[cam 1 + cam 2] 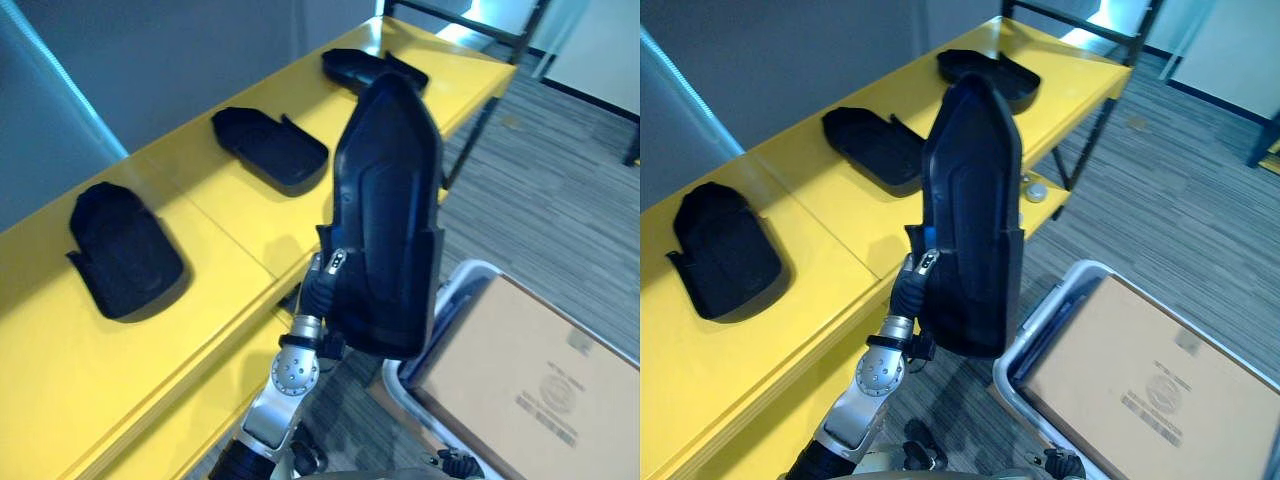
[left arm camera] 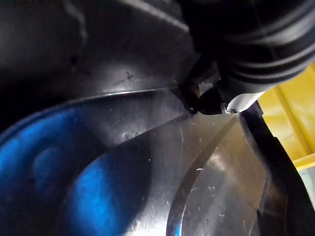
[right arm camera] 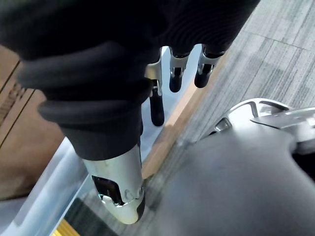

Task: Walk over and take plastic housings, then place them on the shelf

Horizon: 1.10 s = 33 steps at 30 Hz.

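three housings (image 1: 270, 145) on shelf (image 1: 220, 230), fourth housing (image 1: 390, 210) upright at left hand (image 1: 322, 287), grip unclear, right hand (image 3: 176, 78) relaxed

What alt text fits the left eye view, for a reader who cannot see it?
The robot's left hand holds a black plastic housing upright in front of a long yellow shelf. Three more lie spaced along it: near housing, middle housing, far housing. At lower right, a cardboard box sits in a pale bin on grey carpet.

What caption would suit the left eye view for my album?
Left hand holding a black plastic housing upright by the long yellow shelf, where three similar housings lie.
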Available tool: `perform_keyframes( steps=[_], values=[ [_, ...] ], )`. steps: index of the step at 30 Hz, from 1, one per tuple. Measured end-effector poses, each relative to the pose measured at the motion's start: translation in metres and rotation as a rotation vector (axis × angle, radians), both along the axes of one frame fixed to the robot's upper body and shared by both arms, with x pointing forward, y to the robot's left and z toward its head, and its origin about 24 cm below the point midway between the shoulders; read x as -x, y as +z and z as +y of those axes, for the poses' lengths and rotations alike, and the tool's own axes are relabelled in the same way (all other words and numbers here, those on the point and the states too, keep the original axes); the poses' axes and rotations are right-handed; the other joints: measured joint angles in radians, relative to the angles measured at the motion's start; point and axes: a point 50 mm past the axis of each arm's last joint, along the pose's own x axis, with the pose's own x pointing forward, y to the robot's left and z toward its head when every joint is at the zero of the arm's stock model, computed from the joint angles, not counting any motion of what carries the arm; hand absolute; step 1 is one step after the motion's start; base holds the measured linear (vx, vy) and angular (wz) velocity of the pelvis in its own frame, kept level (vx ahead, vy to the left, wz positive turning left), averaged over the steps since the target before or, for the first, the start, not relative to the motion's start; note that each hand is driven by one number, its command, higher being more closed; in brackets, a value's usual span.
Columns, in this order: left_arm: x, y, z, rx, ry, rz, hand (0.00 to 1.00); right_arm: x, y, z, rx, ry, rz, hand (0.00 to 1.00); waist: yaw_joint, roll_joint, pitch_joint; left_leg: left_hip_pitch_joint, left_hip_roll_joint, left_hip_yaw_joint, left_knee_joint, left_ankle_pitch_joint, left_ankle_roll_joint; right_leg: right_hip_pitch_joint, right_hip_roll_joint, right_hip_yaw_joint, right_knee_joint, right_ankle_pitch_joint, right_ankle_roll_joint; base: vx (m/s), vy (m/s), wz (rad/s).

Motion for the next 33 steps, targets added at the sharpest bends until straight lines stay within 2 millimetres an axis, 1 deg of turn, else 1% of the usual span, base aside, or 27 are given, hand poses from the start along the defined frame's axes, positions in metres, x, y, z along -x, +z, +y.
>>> perform_keyframes(
  steps=[1, 2, 3, 4, 6, 7, 8, 9, 10, 11, 12, 13, 14, 15, 16, 17, 18, 19, 22, 24, 26, 27, 28, 30, 31, 32, 33],
  values=[
    [0.0, -0.001, -0.001, -0.002, -0.002, 0.002, 1.0, 0.0, 0.0, 0.0, -0.017, -0.004, -0.005, 0.0, -0.006, 0.004, -0.007, 0.006, 0.0, -0.037, -0.013, 0.001, 0.0, -0.047, 0.02, 0.124, 0.058, -0.057, 0.015, 0.32, 0.082, 1.46],
    [-0.001, -0.002, -0.002, -0.002, 0.001, 0.006, 1.0, -0.007, 0.003, 0.001, -0.018, 0.028, -0.039, 0.0, -0.023, 0.005, -0.009, 0.028, -0.011, -0.106, -0.033, 0.002, 0.0, -0.121, 0.105, 0.332, 0.119, -0.185, 0.046, 0.26, 0.001, 1.45],
    [-0.003, -0.006, -0.002, -0.01, 0.008, 0.019, 1.0, -0.01, 0.004, 0.002, -0.011, 0.035, -0.05, 0.0, -0.028, 0.005, -0.009, 0.053, -0.022, -0.156, -0.048, 0.003, 0.0, -0.165, 0.178, 0.453, 0.139, -0.254, 0.034, 0.39, -0.024, 2.02],
    [-0.005, -0.013, -0.003, -0.024, 0.016, 0.046, 1.0, -0.012, 0.005, 0.001, -0.003, 0.044, -0.053, 0.0, -0.029, 0.011, -0.007, 0.099, -0.034, -0.232, -0.064, 0.005, 0.002, -0.239, 0.284, 0.591, 0.145, -0.334, 0.001, 0.32, -0.018, 1.73],
    [-0.006, -0.016, -0.003, -0.031, 0.019, 0.06, 1.0, -0.016, 0.006, -0.001, 0.011, 0.052, -0.066, 0.0, -0.034, 0.015, -0.006, 0.117, -0.039, -0.301, -0.064, 0.006, 0.001, -0.318, 0.35, 0.672, 0.139, -0.37, -0.007, 0.3, -0.046, 1.65],
    [-0.007, -0.02, -0.003, -0.038, 0.025, 0.077, 1.0, -0.025, 0.009, -0.001, 0.022, 0.056, -0.091, 0.0, -0.041, 0.023, -0.002, 0.133, -0.04, -0.382, -0.058, 0.006, -0.002, -0.41, 0.423, 0.773, 0.099, -0.37, 0.001, 0.28, -0.082, 1.71],
    [-0.007, -0.023, -0.002, -0.042, 0.028, 0.085, 1.0, -0.028, 0.01, -0.001, 0.024, 0.056, -0.099, 0.0, -0.044, 0.024, -0.002, 0.14, -0.042, -0.407, -0.055, 0.005, -0.013, -0.432, 0.445, 0.813, 0.045, -0.353, 0.022, 0.35, -0.091, 2.09],
    [-0.006, -0.025, -0.001, -0.047, 0.033, 0.096, 1.0, -0.03, 0.01, 0.003, 0.029, 0.077, -0.102, 0.0, -0.043, 0.003, -0.013, 0.156, -0.081, -0.445, -0.045, -0.002, -0.046, -0.433, 0.43, 0.859, -0.172, -0.174, 0.063, 0.24, -0.056, 1.54],
    [-0.006, -0.026, -0.002, -0.043, 0.035, 0.102, 1.0, -0.03, 0.01, 0.004, 0.031, 0.085, -0.103, 0.0, -0.047, -0.003, -0.008, 0.166, -0.086, -0.459, -0.037, -0.017, -0.056, -0.437, 0.413, 0.841, -0.151, -0.102, 0.042, 0.32, -0.084, 1.52],
    [-0.004, -0.03, -0.004, -0.027, 0.04, 0.128, 1.0, -0.037, 0.013, -0.002, 0.048, 0.108, -0.123, 0.0, -0.017, 0.026, -0.016, 0.179, -0.058, -0.478, -0.029, -0.016, -0.069, -0.414, 0.406, 0.807, -0.161, -0.108, 0.042, 0.29, -0.116, 0.83],
    [-0.002, -0.03, -0.005, -0.015, 0.04, 0.135, 1.0, -0.044, 0.016, -0.002, 0.052, 0.112, -0.15, 0.0, 0.019, 0.039, -0.02, 0.177, -0.044, -0.473, -0.02, -0.017, -0.089, -0.38, 0.41, 0.788, -0.2, -0.111, 0.037, 0.31, -0.144, 0.58],
    [-0.002, -0.03, -0.006, -0.009, 0.039, 0.138, 1.0, -0.046, 0.017, -0.001, 0.049, 0.12, -0.161, 0.0, 0.03, 0.045, -0.022, 0.176, -0.036, -0.472, -0.021, -0.019, -0.096, -0.368, 0.413, 0.771, -0.215, -0.11, 0.032, 0.2, -0.111, 0.59],
    [-0.001, -0.031, -0.007, -0.004, 0.034, 0.144, 1.0, -0.051, 0.018, 0.006, 0.038, 0.137, -0.179, 0.0, 0.033, 0.061, -0.031, 0.181, -0.018, -0.472, -0.036, -0.019, -0.108, -0.336, 0.421, 0.733, -0.251, -0.102, 0.021, 0.19, -0.111, 0.77],
    [0.0, -0.032, -0.006, -0.002, 0.029, 0.151, 1.0, -0.055, 0.017, 0.015, 0.015, 0.148, -0.18, 0.0, 0.035, 0.068, -0.036, 0.199, 0.001, -0.471, -0.069, -0.016, -0.112, -0.302, 0.435, 0.707, -0.3, -0.089, 0.011, 0.13, -0.081, 0.71],
    [0.0, -0.033, -0.006, -0.002, 0.024, 0.156, 1.0, -0.057, 0.017, 0.019, 0.006, 0.153, -0.182, 0.0, 0.036, 0.069, -0.037, 0.207, 0.009, -0.471, -0.084, -0.014, -0.116, -0.29, 0.442, 0.699, -0.318, -0.081, 0.007, 0.11, -0.074, 0.35],
    [0.0, -0.035, -0.003, -0.001, 0.03, 0.166, 1.0, -0.064, 0.018, 0.022, -0.001, 0.157, -0.196, 0.0, 0.036, 0.07, -0.038, 0.225, 0.018, -0.464, -0.113, -0.003, -0.131, -0.269, 0.45, 0.693, -0.352, -0.067, 0.004, 0.04, -0.031, 0.1],
    [0.002, -0.038, -0.001, -0.002, 0.036, 0.179, 1.0, -0.065, 0.018, 0.026, -0.009, 0.159, -0.202, 0.0, 0.036, 0.074, -0.042, 0.233, 0.025, -0.452, -0.132, 0.003, -0.137, -0.25, 0.458, 0.689, -0.388, -0.049, 0.002, 0.03, -0.012, 0.06],
    [0.003, -0.04, 0.001, -0.002, 0.043, 0.187, 1.0, -0.064, 0.017, 0.026, -0.011, 0.159, -0.197, 0.0, 0.035, 0.073, -0.042, 0.235, 0.027, -0.452, -0.135, 0.004, -0.136, -0.24, 0.461, 0.687, -0.406, -0.04, 0.001, 0.02, 0.006, 0.03],
    [0.006, -0.051, 0.007, -0.028, 0.044, 0.224, 1.0, -0.061, 0.015, 0.029, -0.019, 0.155, -0.185, 0.0, 0.035, 0.07, -0.042, 0.237, 0.028, -0.451, -0.137, 0.011, -0.128, -0.193, 0.469, 0.689, -0.503, 0.015, 0.004, -0.01, 0.028, -0.03],
    [0.009, -0.057, 0.013, -0.048, 0.055, 0.244, 1.0, -0.058, 0.014, 0.028, -0.02, 0.143, -0.17, 0.0, 0.036, 0.066, -0.043, 0.242, 0.026, -0.43, -0.152, 0.018, -0.119, -0.158, 0.474, 0.706, -0.58, 0.063, 0.006, -0.05, 0.057, -0.2],
    [0.009, -0.058, 0.017, -0.05, 0.07, 0.248, 1.0, -0.055, 0.012, 0.027, -0.016, 0.143, -0.157, 0.0, 0.036, 0.061, -0.046, 0.244, 0.023, -0.423, -0.157, 0.022, -0.117, -0.145, 0.474, 0.71, -0.611, 0.084, 0.005, -0.07, 0.037, -0.11],
    [0.009, -0.058, 0.018, -0.051, 0.077, 0.25, 1.0, -0.052, 0.011, 0.026, -0.015, 0.144, -0.149, 0.0, 0.036, 0.056, -0.048, 0.244, 0.021, -0.422, -0.159, 0.024, -0.117, -0.139, 0.473, 0.709, -0.627, 0.093, 0.007, -0.1, 0.019, 0.0],
    [0.008, -0.059, 0.021, -0.06, 0.085, 0.246, 1.0, -0.045, 0.009, 0.025, -0.011, 0.145, -0.13, 0.0, 0.036, 0.042, -0.048, 0.245, 0.019, -0.422, -0.167, 0.029, -0.119, -0.13, 0.472, 0.702, -0.643, 0.1, 0.006, -0.09, 0.005, 0.07],
    [0.008, -0.057, 0.02, -0.066, 0.086, 0.238, 1.0, -0.038, 0.008, 0.025, -0.018, 0.119, -0.116, 0.0, 0.04, 0.026, -0.04, 0.238, 0.02, -0.423, -0.168, 0.028, -0.122, -0.13, 0.468, 0.686, -0.644, 0.098, 0.008, -0.07, -0.007, 0.22],
    [0.008, -0.055, 0.02, -0.068, 0.084, 0.224, 1.0, -0.036, 0.007, 0.024, -0.019, 0.101, -0.115, 0.0, 0.041, 0.012, -0.036, 0.218, 0.024, -0.408, -0.161, 0.017, -0.119, -0.143, 0.462, 0.677, -0.642, 0.091, 0.014, -0.07, -0.008, 0.36],
    [0.008, -0.052, 0.019, -0.065, 0.081, 0.212, 1.0, -0.036, 0.007, 0.022, -0.017, 0.091, -0.116, 0.0, 0.038, 0.009, -0.036, 0.197, 0.034, -0.371, -0.147, 0.008, -0.126, -0.152, 0.455, 0.661, -0.642, 0.088, 0.014, -0.1, -0.004, 0.78],
    [0.008, -0.044, 0.013, -0.047, 0.058, 0.181, 1.0, -0.036, 0.008, 0.018, -0.011, 0.068, -0.122, 0.0, 0.023, 0.003, -0.036, 0.121, 0.072, -0.268, -0.071, -0.01, -0.153, -0.192, 0.435, 0.618, -0.635, 0.083, 0.015, -0.08, 0.01, 0.82]
  ],
)
